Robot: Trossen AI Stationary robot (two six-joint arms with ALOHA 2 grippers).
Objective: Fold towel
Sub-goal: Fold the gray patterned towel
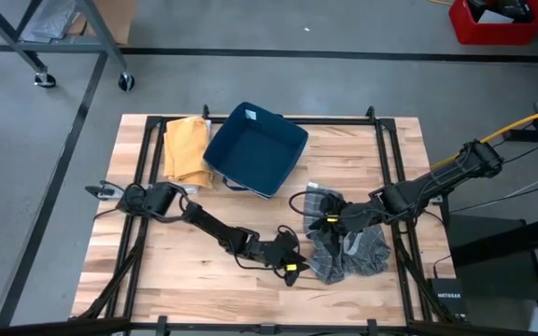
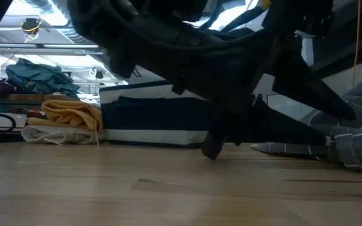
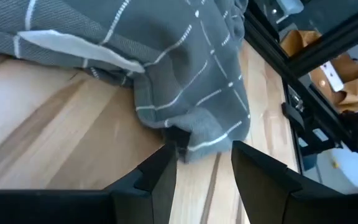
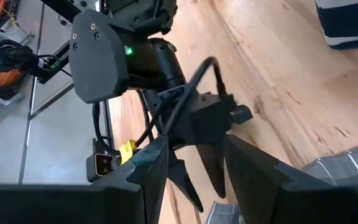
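A crumpled grey towel [image 1: 348,245] with thin white grid lines lies in a heap on the wooden table, right of centre near the front edge. My left gripper [image 1: 297,261] is low over the table at the heap's left side. It is open, and a folded corner of the towel [image 3: 194,134] lies just at its fingertips [image 3: 166,158]. My right gripper [image 1: 330,219] hangs open above the heap's far left part, with nothing between its fingers [image 4: 151,162]. In its wrist view my left gripper shows beyond them. My left gripper comes at the towel's near-left corner [image 3: 191,149] nearly level, from the table's left. The corner reaches about as far as the gap between the open fingertips and lies on the table. Whether a finger touches it I cannot tell.
A dark blue bin [image 1: 255,149] stands at the table's far middle. A yellow towel [image 1: 185,149] lies folded to its left, on a white cloth [image 2: 55,134]. Bare wood stretches along the front left [image 1: 176,271]. A black frame rail [image 3: 272,43] runs behind the heap.
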